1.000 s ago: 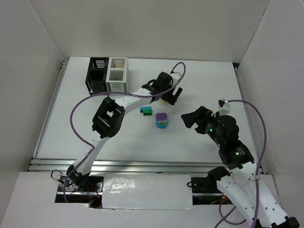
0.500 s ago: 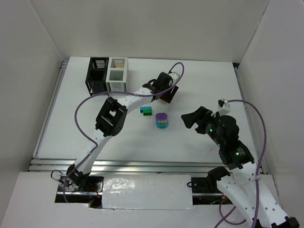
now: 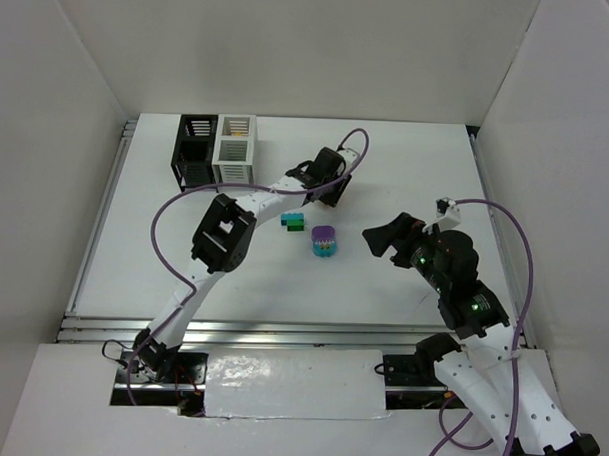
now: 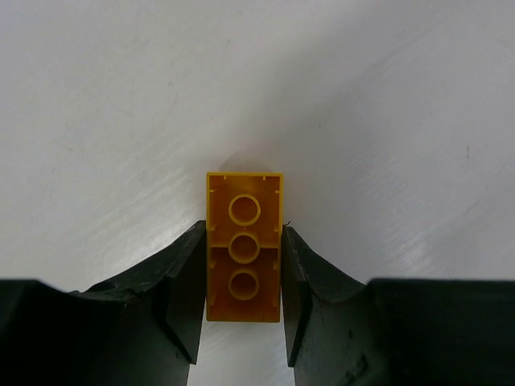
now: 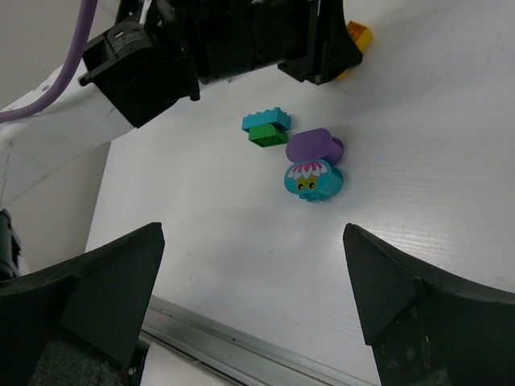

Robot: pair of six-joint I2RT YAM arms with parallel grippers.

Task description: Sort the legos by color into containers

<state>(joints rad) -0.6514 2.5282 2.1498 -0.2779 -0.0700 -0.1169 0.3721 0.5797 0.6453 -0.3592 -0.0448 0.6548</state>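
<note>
My left gripper (image 4: pixel 242 269) is shut on an orange lego brick (image 4: pixel 244 241), underside up, its far half sticking out past the fingers. From above, the left gripper (image 3: pixel 333 192) is low over the table's middle, right of the containers: a black bin (image 3: pixel 192 164) and a white bin (image 3: pixel 232 163) joined at the back left. The orange brick (image 5: pixel 359 34) peeks out beside the left fingers. A teal-on-green lego (image 3: pixel 293 222) (image 5: pixel 267 129) and a purple-and-teal lego with a flower face (image 3: pixel 325 241) (image 5: pixel 314 167) lie just in front. My right gripper (image 3: pixel 382 237) (image 5: pixel 251 241) hangs open and empty to their right.
White walls close in the table on three sides. A metal rail (image 3: pixel 281 332) (image 5: pixel 241 346) runs along the near edge. Purple cables (image 3: pixel 160 223) loop off both arms. The left arm's links (image 3: pixel 224 235) stretch across the table's left middle.
My left gripper's jaws have closed from wide open onto the orange brick. The right arm and the other legos have not moved.
</note>
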